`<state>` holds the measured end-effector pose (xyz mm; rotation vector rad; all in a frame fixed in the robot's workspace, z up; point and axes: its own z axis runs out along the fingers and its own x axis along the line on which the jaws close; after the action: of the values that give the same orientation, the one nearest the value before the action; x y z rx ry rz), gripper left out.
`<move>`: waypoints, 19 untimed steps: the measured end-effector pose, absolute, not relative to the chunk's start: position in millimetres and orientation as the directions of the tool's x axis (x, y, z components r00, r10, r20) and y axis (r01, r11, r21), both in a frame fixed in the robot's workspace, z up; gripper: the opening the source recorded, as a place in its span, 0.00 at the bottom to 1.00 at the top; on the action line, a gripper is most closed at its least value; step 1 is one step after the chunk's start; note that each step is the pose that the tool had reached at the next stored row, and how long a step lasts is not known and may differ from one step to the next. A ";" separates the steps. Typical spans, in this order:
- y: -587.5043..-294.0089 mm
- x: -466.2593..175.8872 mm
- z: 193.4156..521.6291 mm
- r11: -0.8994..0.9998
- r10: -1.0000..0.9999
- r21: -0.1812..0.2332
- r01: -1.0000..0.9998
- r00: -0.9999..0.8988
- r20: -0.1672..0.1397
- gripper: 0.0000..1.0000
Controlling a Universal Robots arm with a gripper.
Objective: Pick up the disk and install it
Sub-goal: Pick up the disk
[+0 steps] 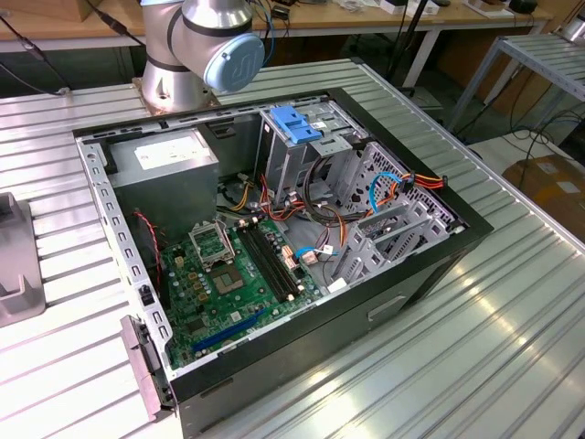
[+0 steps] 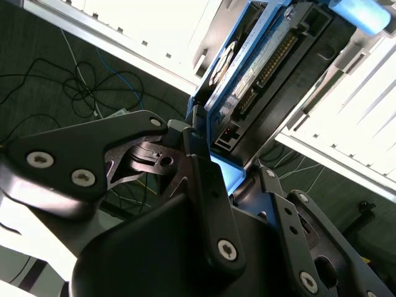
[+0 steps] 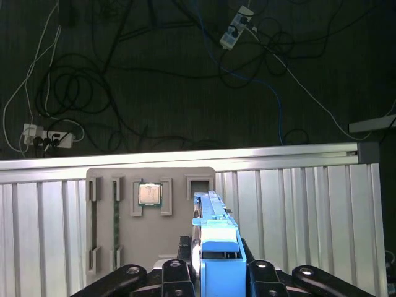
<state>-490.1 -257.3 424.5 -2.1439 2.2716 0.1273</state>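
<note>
Fingers: I read the gripper (image 2: pixel 213 164) as clenched on the disk (image 2: pixel 247 80), gripping it at its near end with one finger on each side.
Disk axis: its long axis runs straight out from the fingers; in the first wrist view it stands on edge, blue rail toward the camera.
Beyond the tip: a grey tray (image 3: pixel 151 216) holding a chip (image 3: pixel 149 193), lying on the ribbed counter (image 3: pixel 297 204).
Farther: the open computer case (image 1: pixel 411 274) in the exterior view, its drive cage (image 1: pixel 306 160) near the arm's base (image 1: pixel 174 87).
Bearing: I cannot tell which way the cage lies from the disk.
</note>
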 end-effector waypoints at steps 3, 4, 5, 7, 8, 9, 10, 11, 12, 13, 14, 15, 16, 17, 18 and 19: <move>-257.3 -490.0 424.9 0.056 -0.996 0.048 -0.997 -0.059 -0.067 0.37; -257.3 -490.0 425.0 0.056 -0.996 0.049 -0.997 -0.059 -0.067 0.37; -257.3 -490.1 425.3 0.056 -0.996 0.049 -0.997 -0.059 -0.067 0.37; -257.3 -490.0 425.9 0.056 -0.996 0.049 -0.997 -0.059 -0.067 0.37; -257.3 -490.1 426.1 0.056 -0.996 0.049 -0.997 -0.059 -0.067 0.37; -257.3 -490.0 426.3 0.056 -0.996 0.049 -0.997 -0.059 -0.067 0.37; -257.3 -490.0 426.5 0.056 -0.996 0.049 -0.997 -0.059 -0.067 0.37; -257.3 -490.0 426.6 0.056 -0.996 0.049 -0.997 -0.059 -0.067 0.37; -257.3 -490.1 426.8 0.056 -0.996 0.049 -0.997 -0.059 -0.067 0.37; -257.3 -490.0 426.9 0.056 -0.996 0.049 -0.997 -0.059 -0.067 0.37; -257.3 -490.1 427.1 0.056 -0.996 0.049 -0.997 -0.059 -0.067 0.37; -257.3 -490.0 427.2 0.056 -0.996 0.049 -0.997 -0.059 -0.067 0.37; -257.3 -490.0 427.5 0.056 -0.996 0.049 -0.997 -0.059 -0.067 0.37; -257.3 -490.0 427.6 0.056 -0.996 0.048 -0.997 -0.059 -0.067 0.37; -257.3 -490.0 427.8 0.056 -0.996 0.049 -0.997 -0.059 -0.067 0.37; -257.3 -490.0 428.0 0.056 -0.996 0.049 -0.997 -0.059 -0.067 0.37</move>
<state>-490.0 -257.3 428.0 -2.1439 2.2716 0.1273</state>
